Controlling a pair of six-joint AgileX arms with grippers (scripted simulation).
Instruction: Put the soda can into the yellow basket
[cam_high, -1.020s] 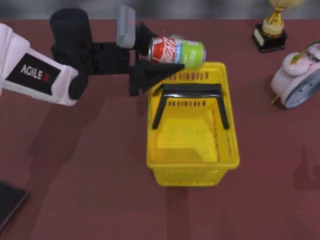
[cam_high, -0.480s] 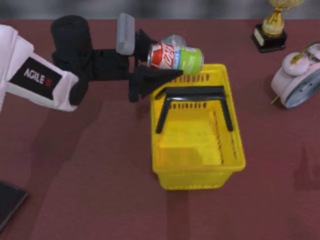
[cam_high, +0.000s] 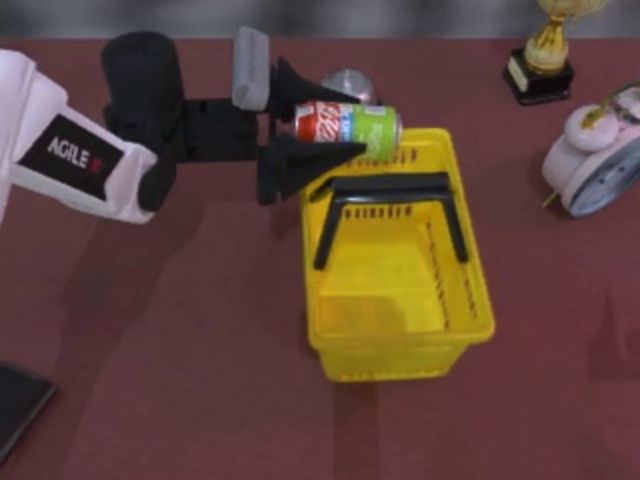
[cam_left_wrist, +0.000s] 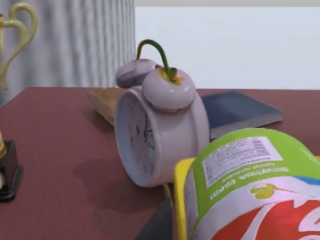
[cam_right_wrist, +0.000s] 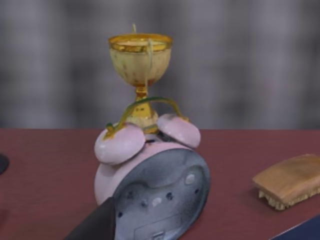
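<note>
At the top view's left my left arm reaches across toward the middle of the table; its left gripper is opening around the soda can, one dark finger on the near side and one on the far side of the red end; the can lies on its side, long axis running left to right, red end toward the gripper and green end pointing right; it hangs above the far short rim of the yellow basket, the green end just inside that rim and the red end apparently short of it, and I judge the coming move is letting it drop here, into the basket's far end; a silvery round thing just beyond the can is too partly covered to name. In the left wrist view the can's green label fills the near corner and a strip of yellow rim shows beside it; a dark fingertip shows at the bottom edge, left of the can. Farther right, a trophy and a pale alarm clock stand well apart from the basket; my right gripper shows only as a dark finger at the bottom left of the right wrist view, so its state cannot be read; the right wrist view also shows the clock's back, the trophy cup and a wooden brush.
</note>
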